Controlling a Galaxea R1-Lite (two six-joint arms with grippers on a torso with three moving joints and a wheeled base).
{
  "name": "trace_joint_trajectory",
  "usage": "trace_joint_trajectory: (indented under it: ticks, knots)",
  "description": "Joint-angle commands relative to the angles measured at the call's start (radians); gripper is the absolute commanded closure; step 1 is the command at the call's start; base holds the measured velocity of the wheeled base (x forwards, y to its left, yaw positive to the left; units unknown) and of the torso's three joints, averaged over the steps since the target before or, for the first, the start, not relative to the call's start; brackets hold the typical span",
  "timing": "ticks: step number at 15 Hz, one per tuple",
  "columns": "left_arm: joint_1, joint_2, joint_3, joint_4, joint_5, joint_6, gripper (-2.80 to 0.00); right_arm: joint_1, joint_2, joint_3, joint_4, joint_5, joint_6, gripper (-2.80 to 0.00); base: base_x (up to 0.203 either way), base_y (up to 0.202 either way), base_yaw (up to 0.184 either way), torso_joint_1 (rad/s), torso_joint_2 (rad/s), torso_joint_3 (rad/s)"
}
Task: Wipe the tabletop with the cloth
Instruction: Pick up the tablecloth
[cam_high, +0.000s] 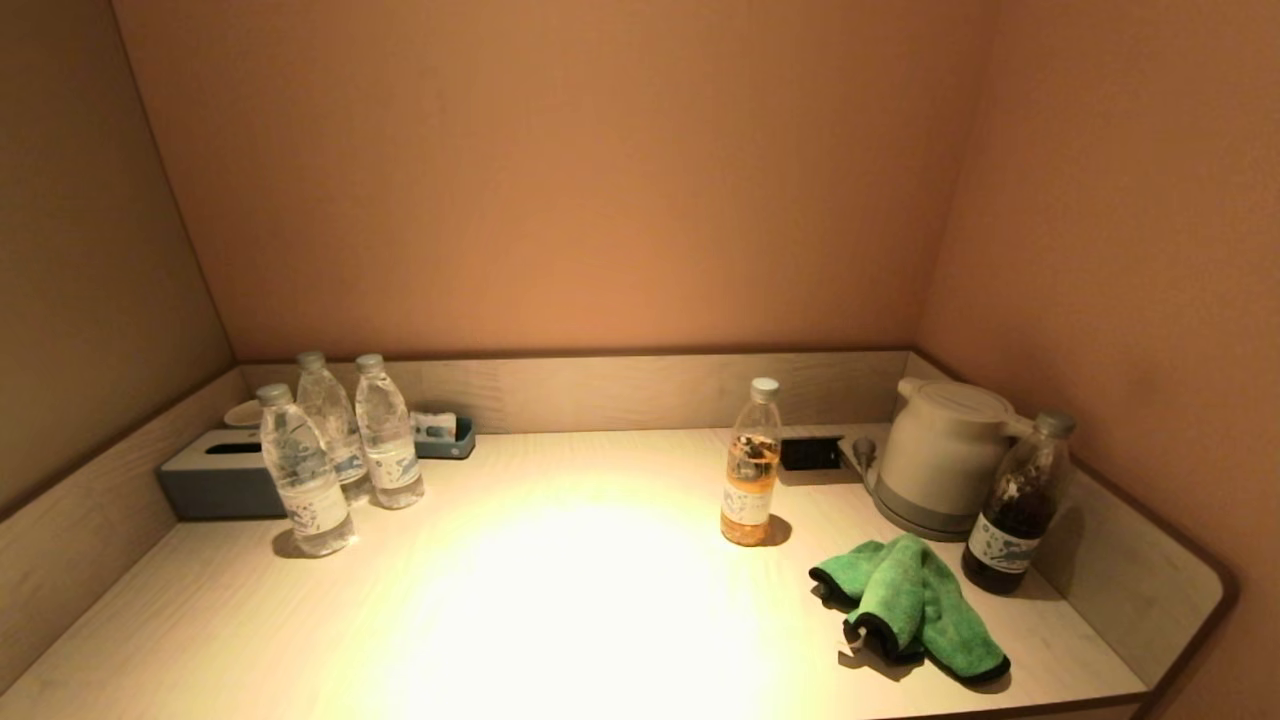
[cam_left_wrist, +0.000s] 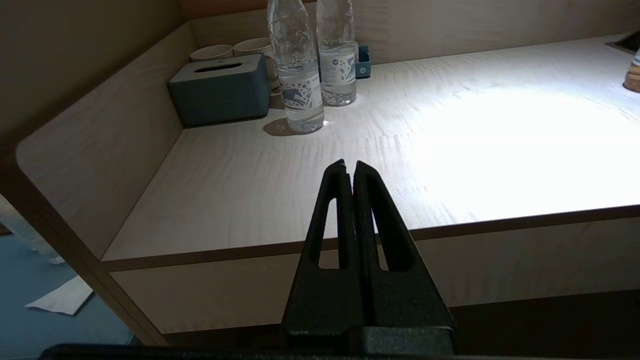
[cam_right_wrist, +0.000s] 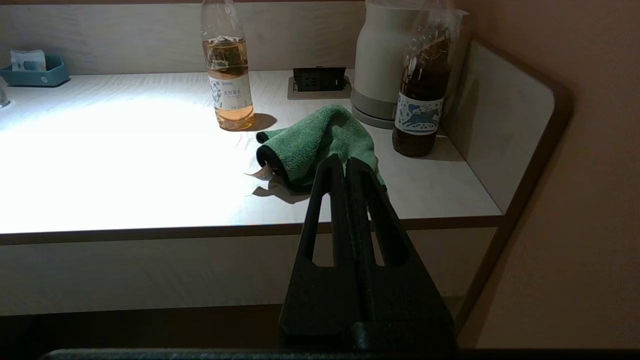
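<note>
A green cloth (cam_high: 915, 605) with black edging lies crumpled on the pale wooden tabletop (cam_high: 560, 610) at the front right. It also shows in the right wrist view (cam_right_wrist: 312, 142). My right gripper (cam_right_wrist: 346, 161) is shut and empty, held off the table's front edge, short of the cloth and not touching it. My left gripper (cam_left_wrist: 349, 165) is shut and empty, held off the front edge toward the left end of the tabletop (cam_left_wrist: 240, 185). Neither arm shows in the head view.
Three water bottles (cam_high: 305, 480) and a grey tissue box (cam_high: 215, 480) stand at the back left. A tea bottle (cam_high: 752, 465) stands mid-right, with a white kettle (cam_high: 940, 455), a dark bottle (cam_high: 1015, 510) and a socket (cam_high: 810, 452) at the right. Raised walls border three sides.
</note>
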Motion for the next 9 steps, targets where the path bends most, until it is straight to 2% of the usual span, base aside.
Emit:
trace_joint_trajectory:
  ticks: [1,9]
  knots:
    - [0.000,0.000,0.000,0.000,0.000,0.001,0.00,0.000,0.001,0.000,0.000,0.001,0.000,0.00,0.000,0.000,0.000,0.000,0.00,0.000]
    - [0.001,0.000,0.000,0.000,0.000,0.001,0.00,0.000,0.001,0.000,0.000,0.000,-0.015,0.00,0.000,0.000,0.000,0.000,0.00,0.000]
